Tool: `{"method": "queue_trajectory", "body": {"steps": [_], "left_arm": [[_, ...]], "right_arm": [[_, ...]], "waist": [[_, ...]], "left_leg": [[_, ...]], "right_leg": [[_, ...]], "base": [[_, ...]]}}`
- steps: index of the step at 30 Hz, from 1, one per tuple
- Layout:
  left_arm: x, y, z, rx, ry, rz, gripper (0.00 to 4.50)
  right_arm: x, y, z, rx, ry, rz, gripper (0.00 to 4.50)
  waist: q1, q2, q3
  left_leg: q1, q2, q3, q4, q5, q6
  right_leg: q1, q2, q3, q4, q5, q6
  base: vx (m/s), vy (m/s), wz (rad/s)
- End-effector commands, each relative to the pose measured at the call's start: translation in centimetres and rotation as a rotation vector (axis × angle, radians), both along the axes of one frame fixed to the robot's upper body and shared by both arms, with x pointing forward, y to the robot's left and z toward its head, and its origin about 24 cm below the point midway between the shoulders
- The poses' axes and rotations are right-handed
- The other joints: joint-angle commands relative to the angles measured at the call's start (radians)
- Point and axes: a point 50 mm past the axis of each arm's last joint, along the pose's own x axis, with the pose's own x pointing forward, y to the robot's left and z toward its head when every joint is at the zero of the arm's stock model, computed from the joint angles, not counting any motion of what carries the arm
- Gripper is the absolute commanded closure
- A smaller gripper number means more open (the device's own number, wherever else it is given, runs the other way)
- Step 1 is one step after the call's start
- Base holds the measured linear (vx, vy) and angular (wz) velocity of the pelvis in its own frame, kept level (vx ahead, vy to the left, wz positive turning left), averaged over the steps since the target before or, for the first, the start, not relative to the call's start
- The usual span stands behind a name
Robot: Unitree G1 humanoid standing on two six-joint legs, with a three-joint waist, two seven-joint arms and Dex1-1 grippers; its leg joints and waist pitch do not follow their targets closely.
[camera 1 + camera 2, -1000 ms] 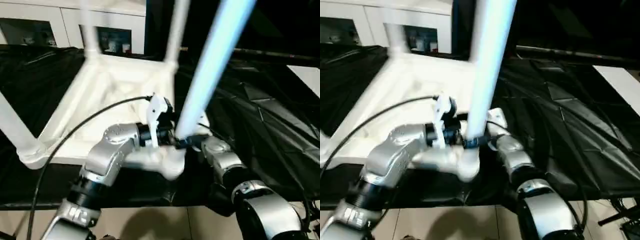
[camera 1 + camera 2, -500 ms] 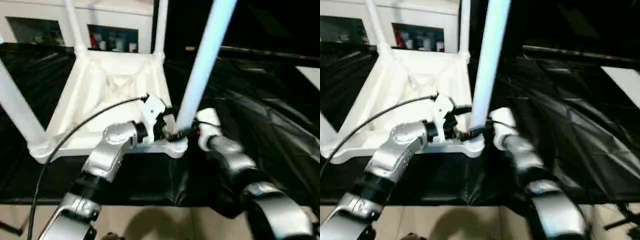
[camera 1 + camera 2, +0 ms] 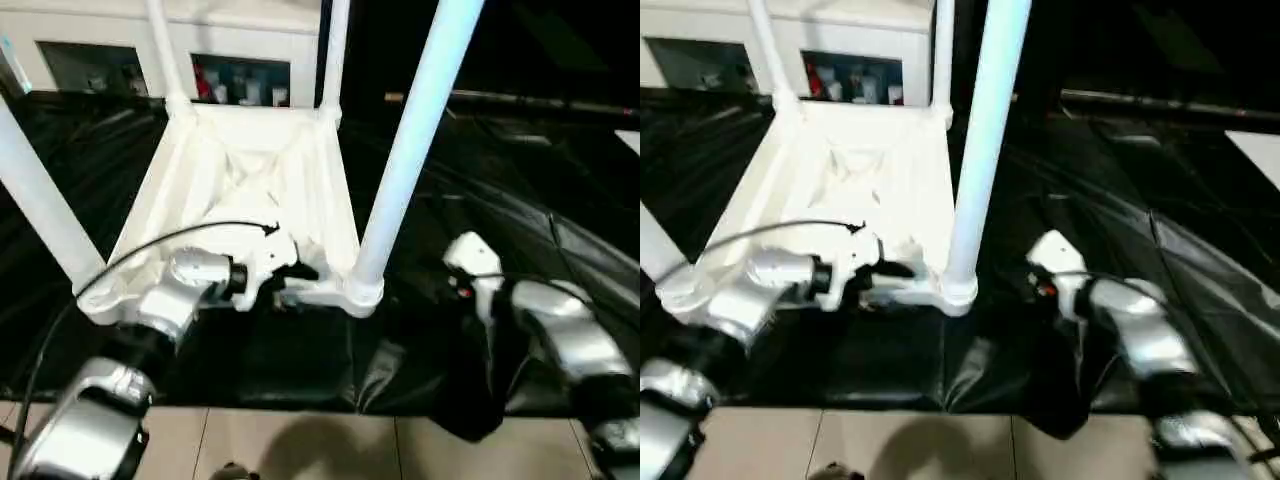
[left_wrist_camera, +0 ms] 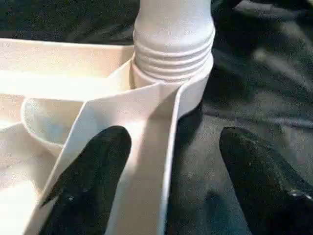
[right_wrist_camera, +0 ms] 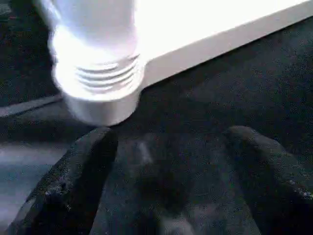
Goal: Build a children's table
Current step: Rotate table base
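Legs: we count four standing in upturned top [image 3: 250, 170] at centre of black cloth [image 3: 520, 210]. Near-right leg [image 3: 410, 160], flanked by both grippers a second ago, now stands free in socket. Left gripper [image 4: 166, 171] spread, straddling top's rim; right gripper [image 5: 166, 181] spread, withdrawn to 4 o'clock. We judge assembly near finished.

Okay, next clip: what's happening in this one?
A humanoid robot is assembling a white children's table, which lies upside down on a black-draped work table. Four legs stand up from its corner sockets. The near right leg sits in its socket with some thread rings showing above the rim. The left end effector is open at the tabletop's edge beside that socket. The right end effector, also open, is off to the side, gripping nothing.
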Motion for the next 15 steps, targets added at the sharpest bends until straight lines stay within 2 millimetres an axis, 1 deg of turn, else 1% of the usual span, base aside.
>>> {"method": "queue_trajectory", "body": {"steps": [1, 2, 3, 4, 5, 6, 9, 10, 11, 12, 13, 15], "left_arm": [[0.2, -0.4, 0.1, 0.026, -0.003, -0.036, 1.4], [0.5, -0.4, 0.2, 0.034, -0.01, -0.046, 1.56], [0.8, -0.3, 0.4, 0.044, -0.022, -0.048, 1.56], [1.0, -0.2, 0.4, 0.052, -0.033, -0.051, 1.63], [1.0, -0.2, 0.5, 0.053, -0.033, -0.051, 1.73], [1.1, -0.1, 0.5, 0.056, -0.029, -0.051, 1.73], [1.2, 0.1, 0.6, 0.067, -0.016, -0.057, 2.06], [1.3, 0.3, 0.6, 0.079, -0.014, -0.057, 2.08], [1.4, 0.4, 0.5, 0.088, -0.006, -0.06, 2.27], [1.4, 0.4, 0.5, 0.088, -0.006, -0.06, 2.27], [1.4, 0.5, 0.5, 0.096, 0.001, -0.063, 2.39], [1.4, 0.7, 0.5, 0.11, 0.016, -0.071, 2.52]], "right_arm": [[-0.4, 0.1, 0.5, -0.001, 0.008, 0.038, 0.55], [-0.8, 0.2, 0.7, 0.0, 0.018, 0.061, 0.55], [-1.1, 0.3, 0.9, 0.004, 0.025, 0.08, 0.55], [-1.4, 0.4, 1.1, 0.007, 0.032, 0.093, 0.55], [-1.4, 0.4, 1.1, 0.007, 0.032, 0.093, 0.55], [-1.6, 0.4, 1.2, 0.016, 0.041, 0.105, 0.55], [-2.0, 0.5, 1.4, 0.022, 0.053, 0.121, 0.55], [-2.1, 0.5, 1.4, 0.024, 0.059, 0.131, 0.55], [-2.3, 0.5, 1.5, 0.024, 0.063, 0.136, 0.55], [-2.3, 0.5, 1.5, 0.024, 0.063, 0.136, 0.55], [-2.4, 0.6, 1.6, 0.024, 0.066, 0.14, 0.55], [-2.5, 0.6, 1.7, 0.023, 0.068, 0.143, 0.55]], "waist": [[0.003, 0.008, -0.073], [0.005, 0.01, -0.074], [0.007, 0.014, -0.075], [0.006, 0.011, -0.073], [0.008, 0.01, -0.074], [0.008, 0.009, -0.075], [0.007, 0.011, -0.074], [0.008, 0.014, -0.075], [0.008, 0.013, -0.075], [0.008, 0.013, -0.074], [0.009, 0.015, -0.075], [0.011, 0.014, -0.074]], "left_leg": [[0.023, 0.023, -0.013, -0.065, -0.233, 0.029], [0.023, 0.024, -0.015, -0.065, -0.238, 0.024], [0.025, 0.023, -0.015, -0.065, -0.242, 0.025], [0.023, 0.022, -0.015, -0.065, -0.243, 0.028], [0.024, 0.023, -0.015, -0.065, -0.243, 0.028], [0.023, 0.024, -0.017, -0.065, -0.24, 0.028], [0.023, 0.024, -0.016, -0.065, -0.24, 0.029], [0.023, 0.025, -0.017, -0.065, -0.239, 0.025], [0.024, 0.026, -0.017, -0.065, -0.241, 0.025], [0.024, 0.024, -0.016, -0.065, -0.241, 0.027], [0.024, 0.025, -0.017, -0.065, -0.242, 0.025], [0.025, 0.025, -0.017, -0.066, -0.248, 0.022]], "right_leg": [[0.049, -0.054, 0.035, -0.083, -0.075, -0.25], [0.051, -0.058, 0.036, -0.082, -0.085, -0.249], [0.051, -0.056, 0.036, -0.084, -0.09, -0.247], [0.052, -0.054, 0.036, -0.087, -0.09, -0.243], [0.052, -0.054, 0.036, -0.086, -0.087, -0.241], [0.053, -0.058, 0.036, -0.083, -0.084, -0.241], [0.051, -0.057, 0.035, -0.085, -0.087, -0.249], [0.051, -0.059, 0.036, -0.083, -0.084, -0.252], [0.051, -0.06, 0.036, -0.083, -0.074, -0.257], [0.05, -0.057, 0.036, -0.085, -0.076, -0.257], [0.051, -0.06, 0.036, -0.083, -0.075, -0.261], [0.05, -0.06, 0.036, -0.084, -0.082, -0.261]], "base": [[0.0, 0.0, 0.0], [0.0, 0.0, 0.0], [0.0, 0.0, 0.0], [0.0, 0.0, 0.0], [0.0, 0.0, 0.0], [0.0, 0.0, 0.0], [0.0, 0.0, 0.0], [0.0, 0.0, 0.0], [0.0, 0.0, 0.0], [0.0, 0.0, 0.0], [0.0, 0.0, 0.0], [0.0, 0.0, 0.0]]}}
